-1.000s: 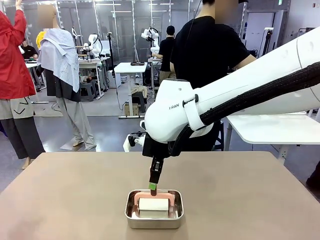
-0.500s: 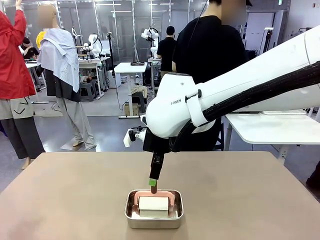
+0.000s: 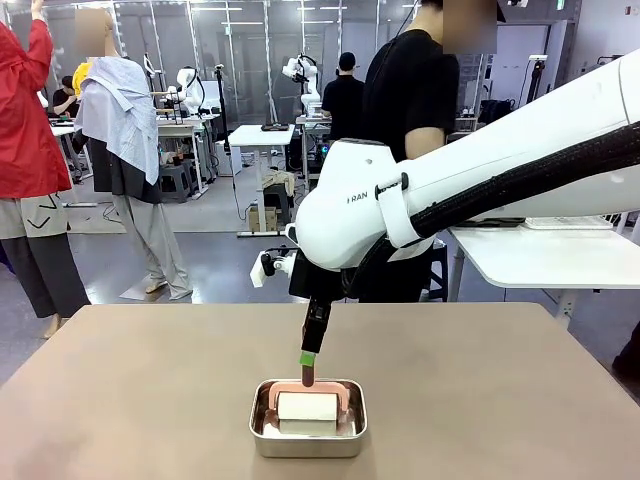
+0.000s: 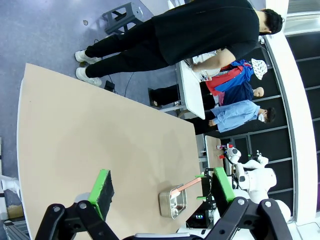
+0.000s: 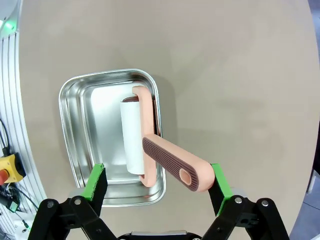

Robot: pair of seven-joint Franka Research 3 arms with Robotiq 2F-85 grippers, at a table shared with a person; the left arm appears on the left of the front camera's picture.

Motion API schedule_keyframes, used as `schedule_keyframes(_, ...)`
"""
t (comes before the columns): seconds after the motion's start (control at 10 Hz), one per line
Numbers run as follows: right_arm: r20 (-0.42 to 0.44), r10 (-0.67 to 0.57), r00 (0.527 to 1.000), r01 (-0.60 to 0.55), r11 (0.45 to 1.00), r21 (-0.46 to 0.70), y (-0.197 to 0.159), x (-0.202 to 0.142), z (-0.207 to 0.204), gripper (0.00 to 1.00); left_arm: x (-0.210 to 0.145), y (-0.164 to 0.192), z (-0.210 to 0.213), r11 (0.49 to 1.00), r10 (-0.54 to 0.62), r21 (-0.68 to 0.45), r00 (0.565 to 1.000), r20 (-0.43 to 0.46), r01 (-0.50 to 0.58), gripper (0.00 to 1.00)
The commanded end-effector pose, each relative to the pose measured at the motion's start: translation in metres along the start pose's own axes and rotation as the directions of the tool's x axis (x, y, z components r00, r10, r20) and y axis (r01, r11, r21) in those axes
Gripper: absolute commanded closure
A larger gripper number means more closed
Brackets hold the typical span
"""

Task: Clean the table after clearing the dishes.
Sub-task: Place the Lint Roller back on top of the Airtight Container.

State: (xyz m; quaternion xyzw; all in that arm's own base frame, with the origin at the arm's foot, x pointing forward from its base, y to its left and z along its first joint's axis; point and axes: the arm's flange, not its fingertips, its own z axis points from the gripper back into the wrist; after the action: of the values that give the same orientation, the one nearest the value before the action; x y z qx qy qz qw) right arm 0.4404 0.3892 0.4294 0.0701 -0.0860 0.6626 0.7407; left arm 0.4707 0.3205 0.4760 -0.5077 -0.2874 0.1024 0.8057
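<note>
In the front view, the large beige-brown matte table (image 3: 150, 400) is seen carrying a small square steel pan (image 3: 308, 432) near its close edge, in which a lint roller with a white roll and a salmon-pink ribbed handle (image 3: 308, 404) is laid; the right gripper (image 3: 308, 368) is poised just above the handle, and a person in a black shirt (image 3: 415, 100) is seen standing beyond the far side. In the left wrist view, the left gripper (image 4: 160, 187) is shown with its green pads spread wide apart over the table top, nothing between them, the pan lying farther off. In the right wrist view, the handle is framed between the parted green pads (image 5: 96, 185), ungripped.
</note>
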Motion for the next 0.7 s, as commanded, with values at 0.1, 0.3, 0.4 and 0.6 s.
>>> schedule_keyframes(0.1, 0.0, 0.01, 1.0, -0.01, 1.0, 0.001, 0.0026, 0.0023, -0.0006, 0.0, -0.0006, -0.0012, 0.0024, 1.0, -0.007, 0.005, 1.0, 0.0, 0.007, 0.0)
schedule_keyframes(0.3, 0.0, 0.01, 1.0, -0.01, 1.0, 0.001, 0.0026, 0.0023, -0.0006, 0.0, -0.0006, -0.0012, 0.0024, 1.0, -0.007, 0.005, 1.0, 0.0, 0.007, 0.0)
schedule_keyframes(0.4, 0.0, 0.01, 1.0, -0.01, 1.0, 0.001, 0.0026, 0.0023, -0.0006, 0.0, -0.0006, -0.0012, 0.0024, 1.0, -0.007, 0.005, 1.0, 0.0, 0.007, 0.0)
schedule_keyframes(0.6, 0.0, 0.01, 1.0, -0.01, 1.0, 0.001, 0.0026, 0.0023, -0.0006, 0.0, -0.0006, -0.0012, 0.0024, 1.0, -0.007, 0.005, 1.0, 0.0, 0.007, 0.0)
